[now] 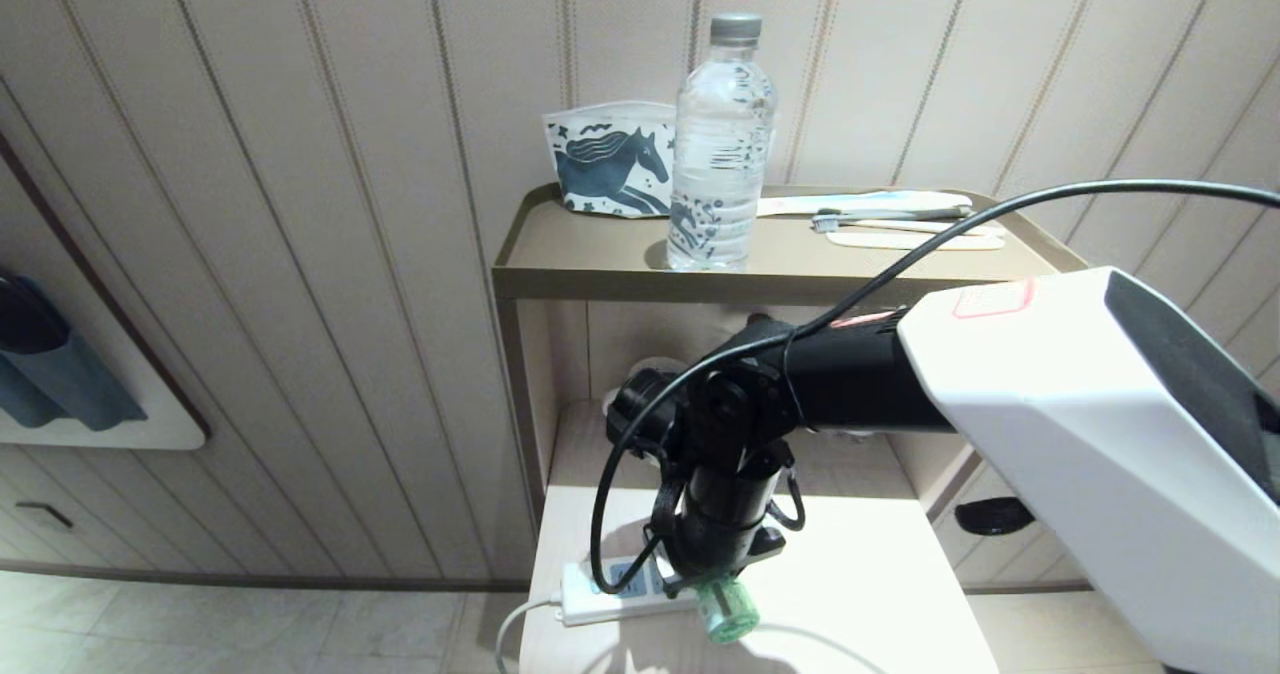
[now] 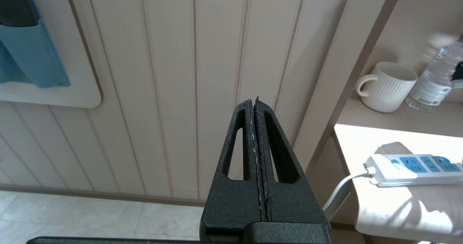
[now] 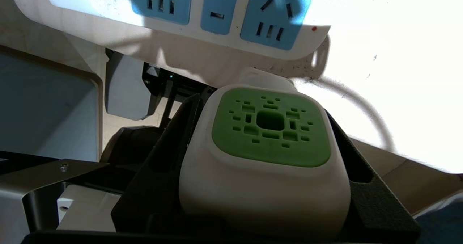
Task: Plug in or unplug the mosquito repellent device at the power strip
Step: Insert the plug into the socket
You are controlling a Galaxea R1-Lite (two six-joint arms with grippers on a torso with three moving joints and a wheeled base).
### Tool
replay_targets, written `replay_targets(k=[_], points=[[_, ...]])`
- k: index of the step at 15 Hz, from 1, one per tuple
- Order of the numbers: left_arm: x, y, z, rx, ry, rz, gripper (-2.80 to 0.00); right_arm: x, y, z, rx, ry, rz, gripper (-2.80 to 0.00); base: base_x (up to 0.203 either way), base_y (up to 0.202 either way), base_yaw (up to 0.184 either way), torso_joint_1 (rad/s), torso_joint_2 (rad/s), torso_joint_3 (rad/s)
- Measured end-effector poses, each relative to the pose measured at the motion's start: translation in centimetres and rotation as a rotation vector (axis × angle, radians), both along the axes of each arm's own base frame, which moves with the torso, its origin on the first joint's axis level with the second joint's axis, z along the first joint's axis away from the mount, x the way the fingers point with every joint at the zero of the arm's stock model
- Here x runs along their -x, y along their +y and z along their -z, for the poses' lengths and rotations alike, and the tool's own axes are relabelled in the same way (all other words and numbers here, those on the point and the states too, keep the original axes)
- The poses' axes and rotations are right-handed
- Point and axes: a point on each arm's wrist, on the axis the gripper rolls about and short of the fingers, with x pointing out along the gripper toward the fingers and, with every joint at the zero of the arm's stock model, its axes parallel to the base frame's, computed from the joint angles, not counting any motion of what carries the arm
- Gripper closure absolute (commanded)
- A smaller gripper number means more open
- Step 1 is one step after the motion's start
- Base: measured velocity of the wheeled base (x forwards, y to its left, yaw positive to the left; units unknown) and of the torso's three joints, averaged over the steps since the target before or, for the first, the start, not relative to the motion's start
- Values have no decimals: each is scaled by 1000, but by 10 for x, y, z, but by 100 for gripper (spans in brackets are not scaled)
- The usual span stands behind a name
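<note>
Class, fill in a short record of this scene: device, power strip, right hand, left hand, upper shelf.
device: mosquito repellent device, held clear of the sockets, not plugged in
power strip: power strip lies flat on the lower shelf, sockets empty
right hand: right hand clamped on the device's sides
left hand: left hand shut, empty, off to the side
upper shelf: water bottle, toothbrush
</note>
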Motion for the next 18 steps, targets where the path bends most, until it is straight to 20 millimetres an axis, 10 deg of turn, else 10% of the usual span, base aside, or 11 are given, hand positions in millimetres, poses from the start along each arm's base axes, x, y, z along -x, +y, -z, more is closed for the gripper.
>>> replay_targets(k=[11,18], points=[[0,0,0,-1,-1,0,0,-8,7,26,15,24,-20,0,0,0,0,0,0,0],[0,0,0,-2,0,0,0,8,7,-1,-26,-15,-61,0,0,0,0,0,0,0]])
